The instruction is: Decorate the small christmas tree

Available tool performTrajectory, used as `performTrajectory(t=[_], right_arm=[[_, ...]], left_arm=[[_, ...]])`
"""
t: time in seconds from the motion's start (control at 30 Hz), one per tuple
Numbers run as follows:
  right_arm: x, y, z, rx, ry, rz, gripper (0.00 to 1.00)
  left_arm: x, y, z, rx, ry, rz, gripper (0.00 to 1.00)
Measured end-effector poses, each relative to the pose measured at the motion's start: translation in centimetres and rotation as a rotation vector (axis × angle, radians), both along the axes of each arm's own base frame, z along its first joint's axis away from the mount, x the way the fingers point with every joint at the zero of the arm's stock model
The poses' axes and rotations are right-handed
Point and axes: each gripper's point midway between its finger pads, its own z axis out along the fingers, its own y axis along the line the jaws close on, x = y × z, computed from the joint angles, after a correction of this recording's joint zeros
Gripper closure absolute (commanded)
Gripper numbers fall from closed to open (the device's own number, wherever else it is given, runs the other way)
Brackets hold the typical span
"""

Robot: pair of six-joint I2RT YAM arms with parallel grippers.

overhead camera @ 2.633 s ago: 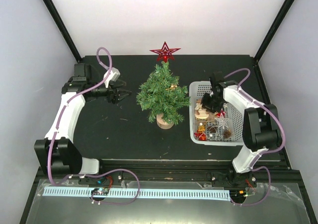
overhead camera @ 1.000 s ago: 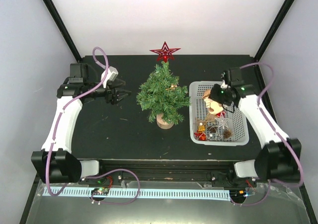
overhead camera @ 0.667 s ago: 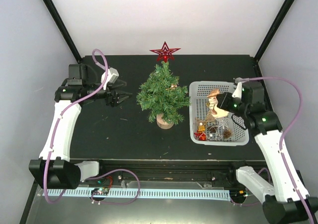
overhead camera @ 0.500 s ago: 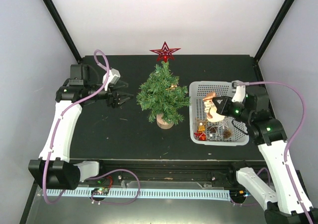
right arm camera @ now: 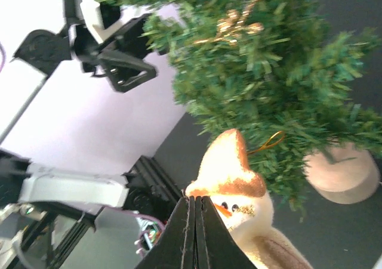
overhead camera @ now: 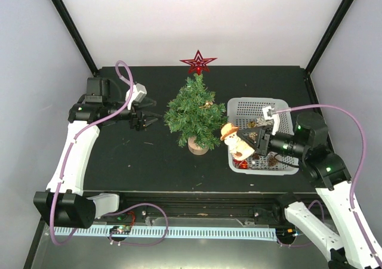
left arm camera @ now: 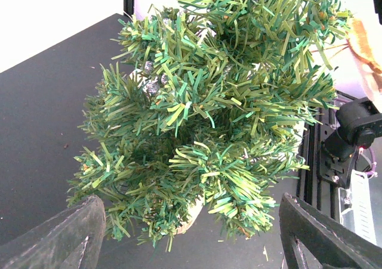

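Observation:
The small christmas tree point(overhead camera: 196, 114) stands mid-table on its wooden stump base point(overhead camera: 197, 145), with a red star point(overhead camera: 198, 62) at its top and a gold ornament point(overhead camera: 207, 104) in its branches. My right gripper point(overhead camera: 249, 144) is shut on a plush snowman ornament point(overhead camera: 236, 141) with a tan hat, held in the air by the tree's lower right branches. In the right wrist view the snowman point(right arm camera: 233, 191) sits against the closed fingertips, its gold loop point(right arm camera: 268, 142) near the branches. My left gripper point(overhead camera: 146, 117) is open and empty, left of the tree point(left arm camera: 209, 120).
A white basket point(overhead camera: 280, 105) with several more ornaments stands right of the tree, under my right arm. Black frame posts rise at the back corners. White walls close in the table on three sides.
My right arm has lifted the snowman out of the basket and carried it left, to the tree's lower right side. My left arm has barely moved.

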Motion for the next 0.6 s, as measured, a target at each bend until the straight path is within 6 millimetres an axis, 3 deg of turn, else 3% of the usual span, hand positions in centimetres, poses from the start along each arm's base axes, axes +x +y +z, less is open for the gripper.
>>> performTrajectory(t=[0.27,0.6], right_arm=[[-2.7,1.1,1.0,0.082,-0.019,0.150,0.99],[-3.2,2.0,2.7,0.170,-0.020,0.232,0.99]], left_arm=[[-0.1,-0.1,-0.1,0.000,0.001,-0.005,0.20],[-0.3,-0.5,-0.6,0.001,0.015,-0.019,0.20]])
